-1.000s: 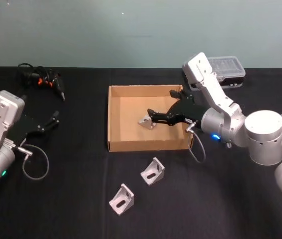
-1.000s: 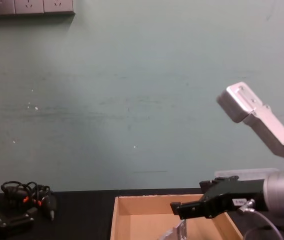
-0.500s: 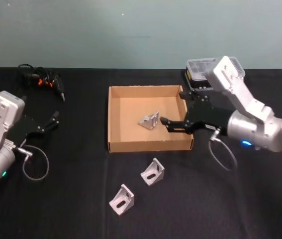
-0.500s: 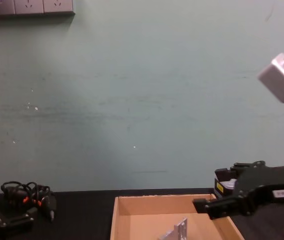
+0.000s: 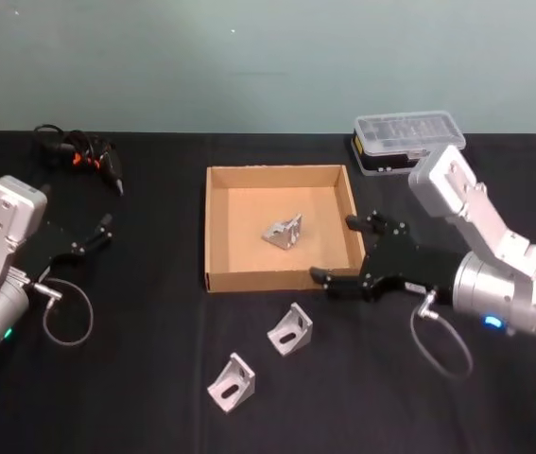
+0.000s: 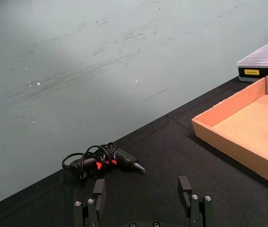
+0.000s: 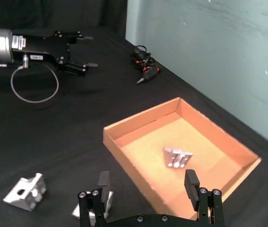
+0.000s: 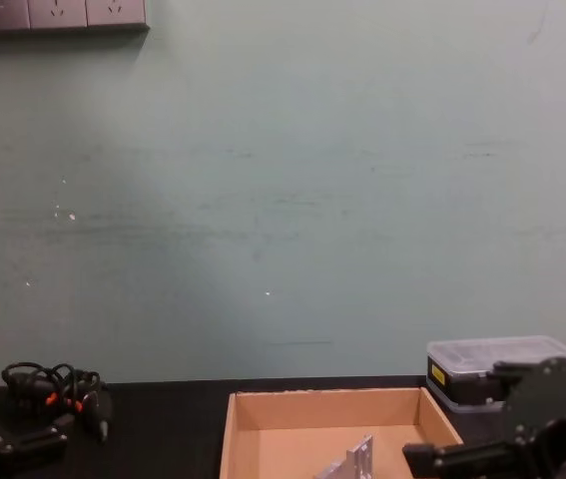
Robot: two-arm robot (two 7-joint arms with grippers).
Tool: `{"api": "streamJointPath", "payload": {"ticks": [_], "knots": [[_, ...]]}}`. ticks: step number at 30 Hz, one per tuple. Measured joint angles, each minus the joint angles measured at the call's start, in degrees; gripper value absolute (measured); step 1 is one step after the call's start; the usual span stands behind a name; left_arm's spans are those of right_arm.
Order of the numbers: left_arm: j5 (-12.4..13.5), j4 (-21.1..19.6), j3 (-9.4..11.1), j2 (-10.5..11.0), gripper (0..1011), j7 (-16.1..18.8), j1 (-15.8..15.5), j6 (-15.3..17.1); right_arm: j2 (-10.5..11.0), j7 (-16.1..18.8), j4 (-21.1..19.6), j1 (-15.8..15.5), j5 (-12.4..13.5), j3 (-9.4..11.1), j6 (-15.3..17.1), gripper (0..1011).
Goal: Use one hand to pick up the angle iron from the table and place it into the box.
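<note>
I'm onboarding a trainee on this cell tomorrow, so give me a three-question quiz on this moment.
1. True or false: the left gripper, parked at the left of the table, is shut.
2. How many angle irons lie on the table outside the box? A one; B two; C three.
3. Fill in: the right gripper, open and holding nothing, is by the box's near ____ corner (left/right).
Key: 1 false; 2 B; 3 right.

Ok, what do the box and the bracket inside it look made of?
The box: matte brown cardboard, judging by its thin folded walls. The angle iron inside: probably bare metal, maybe aluminium, silver-grey with a dull sheen.
</note>
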Motion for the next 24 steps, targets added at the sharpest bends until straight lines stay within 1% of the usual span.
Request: {"api": "streamJointPath", "payload": {"ticks": [2,3,4,5,6,7,9,10,11,13,15,16,22,24], "knots": [[0.0,0.0,0.0,0.0,1000,0.0,0.0,0.0,-0.56,-2.91,-2.44,-2.63,0.83,0.6,2.38,1000],[0.0,0.0,0.0,0.0,1000,0.0,0.0,0.0,-0.56,-2.91,-2.44,-2.63,0.83,0.6,2.38,1000],[0.0,0.0,0.0,0.0,1000,0.0,0.0,0.0,-0.91,-4.29,-3.6,-3.8,1.1,0.87,3.67,1000],[0.0,0.0,0.0,0.0,1000,0.0,0.0,0.0,-0.91,-4.29,-3.6,-3.8,1.1,0.87,3.67,1000],[0.0,0.0,0.0,0.0,1000,0.0,0.0,0.0,-1.37,-5.74,-4.8,-4.99,1.42,1.12,5.49,1000],[0.0,0.0,0.0,0.0,1000,0.0,0.0,0.0,-1.58,-6.38,-5.34,-5.51,1.57,1.22,6.25,1000],[0.0,0.0,0.0,0.0,1000,0.0,0.0,0.0,-2.37,-8.29,-7.22,-7.2,2.14,1.56,9.32,1000],[0.0,0.0,0.0,0.0,1000,0.0,0.0,0.0,-2.37,-8.29,-7.22,-7.2,2.14,1.56,9.32,1000],[0.0,0.0,0.0,0.0,1000,0.0,0.0,0.0,-2.8,-8.99,-7.97,-7.91,2.55,1.73,10.73,1000],[0.0,0.0,0.0,0.0,1000,0.0,0.0,0.0,-3.17,-9.53,-8.52,-8.42,2.83,1.85,11.9,1000],[0.0,0.0,0.0,0.0,1000,0.0,0.0,0.0,-3.86,-10.44,-9.22,-9.35,3.29,2.01,13.89,1000],[0.0,0.0,0.0,0.0,1000,0.0,0.0,0.0,-3.86,-10.44,-9.22,-9.35,3.29,2.01,13.89,1000],[0.0,0.0,0.0,0.0,1000,0.0,0.0,0.0,-5.05,-11.54,-9.43,-9.96,3.96,2.08,17.45,1000],[0.0,0.0,0.0,0.0,1000,0.0,0.0,0.0,-5.24,-11.67,-9.34,-9.93,4.0,2.07,17.91,1000]]}}
